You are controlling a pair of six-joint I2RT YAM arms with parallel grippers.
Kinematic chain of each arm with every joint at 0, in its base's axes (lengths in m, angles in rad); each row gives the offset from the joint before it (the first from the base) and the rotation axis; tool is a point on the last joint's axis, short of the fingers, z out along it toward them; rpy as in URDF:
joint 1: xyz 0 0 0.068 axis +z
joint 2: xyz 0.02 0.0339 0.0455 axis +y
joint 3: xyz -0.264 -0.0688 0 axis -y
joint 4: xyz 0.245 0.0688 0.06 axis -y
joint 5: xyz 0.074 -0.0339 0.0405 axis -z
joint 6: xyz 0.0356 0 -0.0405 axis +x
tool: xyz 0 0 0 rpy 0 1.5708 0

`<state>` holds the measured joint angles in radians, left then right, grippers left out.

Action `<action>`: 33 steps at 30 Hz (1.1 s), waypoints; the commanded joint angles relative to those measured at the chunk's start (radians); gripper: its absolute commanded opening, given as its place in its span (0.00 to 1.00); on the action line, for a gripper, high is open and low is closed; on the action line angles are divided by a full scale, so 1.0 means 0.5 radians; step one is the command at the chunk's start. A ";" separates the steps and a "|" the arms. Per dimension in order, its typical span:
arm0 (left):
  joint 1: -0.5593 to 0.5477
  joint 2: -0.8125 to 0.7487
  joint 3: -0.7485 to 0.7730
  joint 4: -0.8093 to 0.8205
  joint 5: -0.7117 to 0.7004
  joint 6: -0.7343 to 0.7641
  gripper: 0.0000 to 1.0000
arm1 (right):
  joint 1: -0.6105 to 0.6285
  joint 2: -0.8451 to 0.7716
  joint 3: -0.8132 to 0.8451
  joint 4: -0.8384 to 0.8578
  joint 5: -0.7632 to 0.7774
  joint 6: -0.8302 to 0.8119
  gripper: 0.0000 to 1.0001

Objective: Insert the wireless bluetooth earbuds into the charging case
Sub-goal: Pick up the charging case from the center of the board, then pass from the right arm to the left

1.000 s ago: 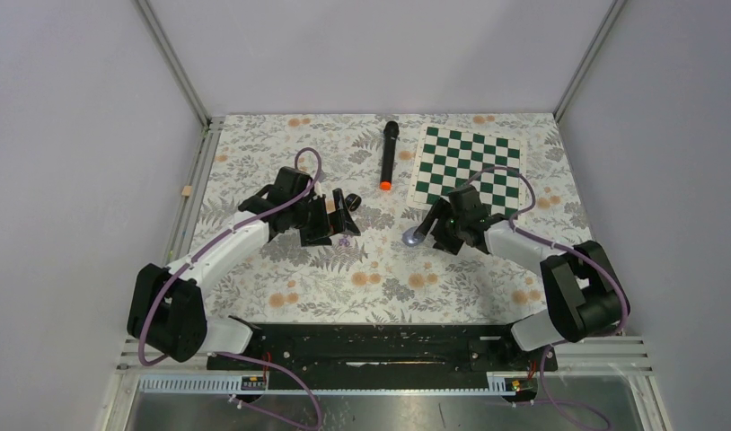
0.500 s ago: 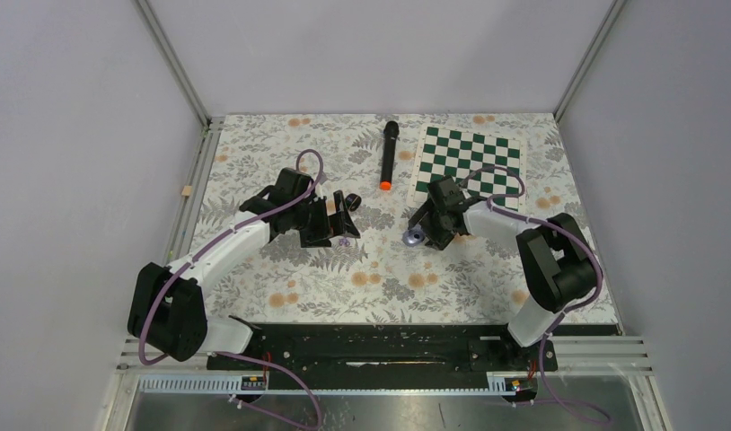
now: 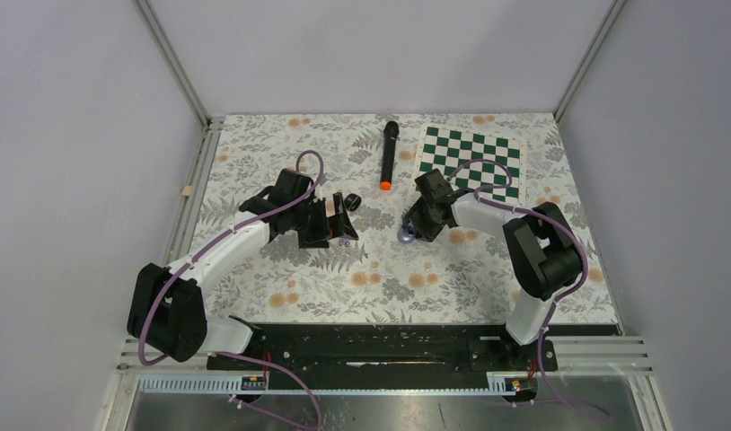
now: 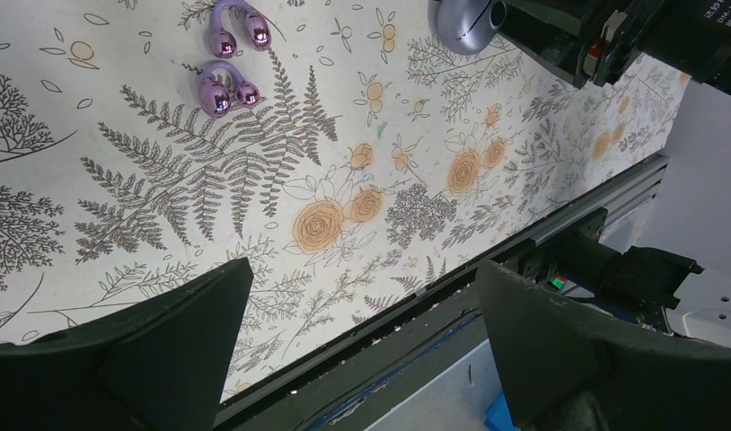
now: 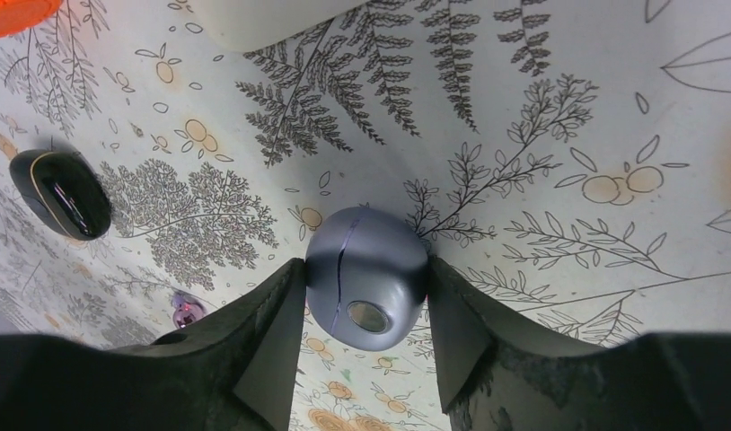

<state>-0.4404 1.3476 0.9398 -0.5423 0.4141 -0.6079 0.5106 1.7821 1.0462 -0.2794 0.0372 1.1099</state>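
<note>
- Right end effector [image 5: 365, 310] grips the charging case [image 5: 366, 265]; squeeze centred so it cannot roll.
- Left end effector [image 4: 362, 287] hangs wide open near the earbuds [image 4: 225, 90].

Floral table [image 3: 362, 287] with microphone [image 3: 389, 154], chessboard [image 3: 474, 153], purple earbuds [image 4: 216, 94], black case [image 5: 64, 193], lilac charging case [image 5: 366, 278]

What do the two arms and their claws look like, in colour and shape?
The left arm and the right arm look alike: white links between bulky black joints, with a thin purple cable looping along each. The left claw and the right claw are matte black, each with two broad wedge-shaped fingers.
</note>
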 commanded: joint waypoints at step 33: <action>-0.021 -0.038 -0.432 1.482 0.508 -0.454 0.54 | 0.102 -0.486 -0.059 0.652 -1.065 -0.052 0.25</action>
<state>-0.4450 1.3884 0.7460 0.1040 0.6548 -0.8135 0.5522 1.5940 0.9836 0.0383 -0.4721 1.0794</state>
